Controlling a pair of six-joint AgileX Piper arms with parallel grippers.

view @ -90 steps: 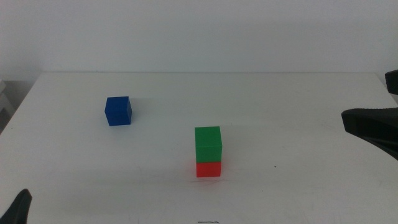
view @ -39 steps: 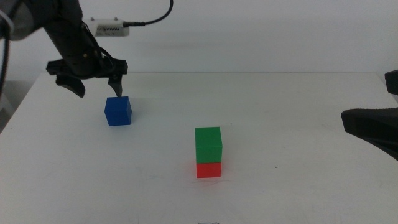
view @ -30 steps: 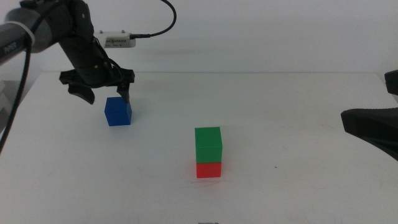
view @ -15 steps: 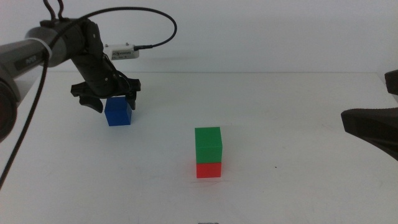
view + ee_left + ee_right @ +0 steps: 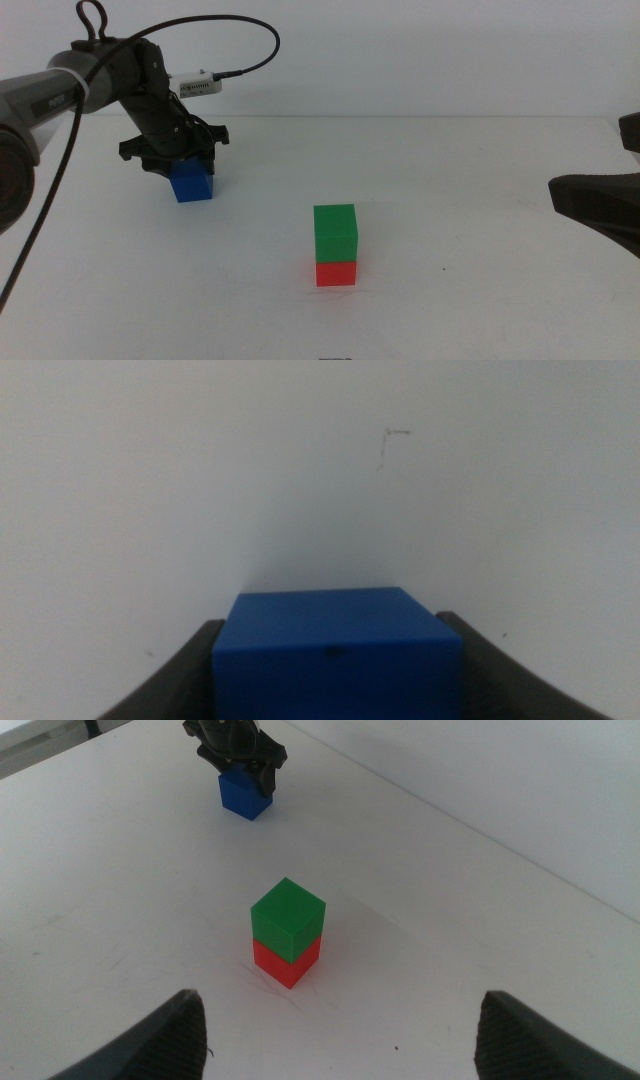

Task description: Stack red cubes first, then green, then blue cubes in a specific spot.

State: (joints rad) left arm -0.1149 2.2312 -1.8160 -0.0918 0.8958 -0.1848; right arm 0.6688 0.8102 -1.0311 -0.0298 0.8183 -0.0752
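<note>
The blue cube (image 5: 192,185) sits on the white table (image 5: 480,180) at the back left. My left gripper (image 5: 183,166) has come down over it and closed, with one jaw on each side of the cube. In the left wrist view the blue cube (image 5: 335,650) fills the gap between the jaws of the left gripper (image 5: 335,685). The green cube (image 5: 335,232) stands on the red cube (image 5: 336,273) near the table's middle. My right gripper (image 5: 598,205) waits open at the right edge, well away from the stack. The right wrist view shows the stack, with the green cube (image 5: 288,920) on the red cube (image 5: 285,963), and the blue cube (image 5: 243,792).
The left arm's black cable (image 5: 255,40) loops above the table's back edge. A white wall stands behind the table. Bare tabletop lies between the blue cube and the stack.
My left arm came in from the left and lowered its open gripper and closed the jaws on the blue cube. The cubes and the right gripper have not moved.
</note>
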